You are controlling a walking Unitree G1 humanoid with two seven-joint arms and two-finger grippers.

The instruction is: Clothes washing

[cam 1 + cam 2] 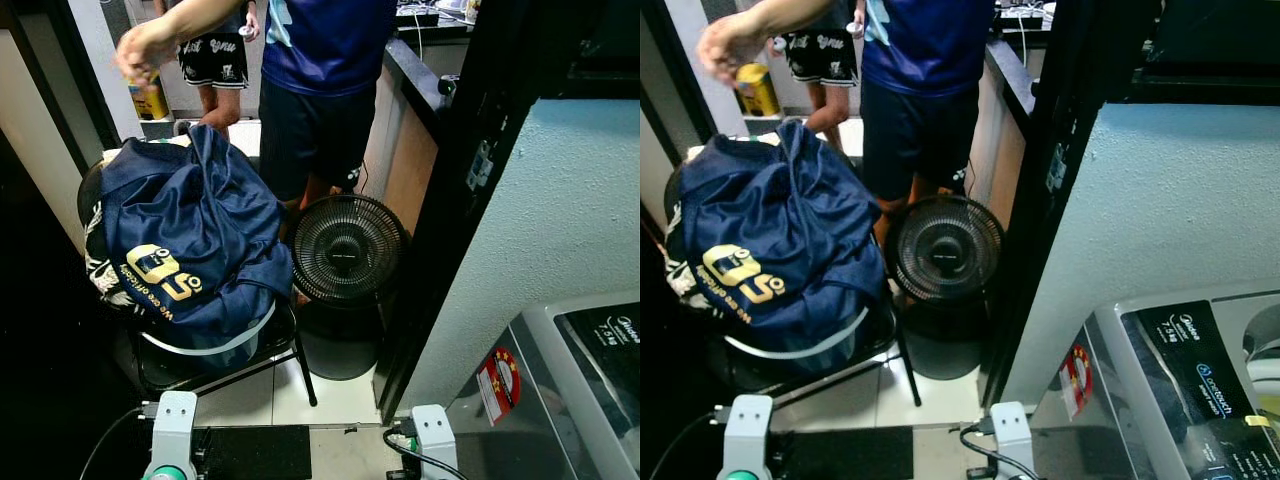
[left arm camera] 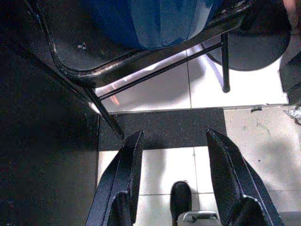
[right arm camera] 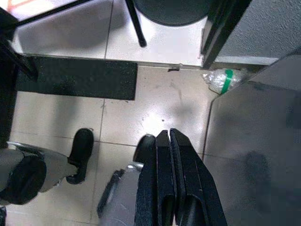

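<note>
At the bottom edge of the left eye view we note the two silver arms hanging low over the tiled floor (image 3: pixel 155 103). The left gripper (image 2: pixel 176 160) points down at a dark mat (image 2: pixel 162 127), its two black fingers set wide apart with nothing between them. The right gripper (image 3: pixel 170 155) also points at the floor, its fingers pressed together and holding nothing. A crumpled clear plastic scrap with a green band (image 3: pixel 220 80) lies on the tiles near the foot of the wall.

At lower right of the head views we record the grey washing machine (image 1: pixel 1160 390), with a red sticker on its near corner and a dark control panel on top. It stands against a pale textured wall (image 1: pixel 1160 220).

At centre left, a black metal chair (image 1: pixel 215 355) carries a heap of clothes (image 1: pixel 185 235): a navy garment with yellow print lies on top, and a black-and-white patterned piece shows at the heap's left edge. Just right of the chair a small black fan (image 1: pixel 345 248) stands on the floor, facing us.

In the upper part of the frame a person in a blue shirt and dark shorts (image 1: pixel 320 70) stands behind the fan, one hand (image 1: pixel 140 55) held out above the clothes, apart from them. A second person's legs (image 1: pixel 215 70) show further back, near a yellow container (image 1: pixel 150 100).
</note>
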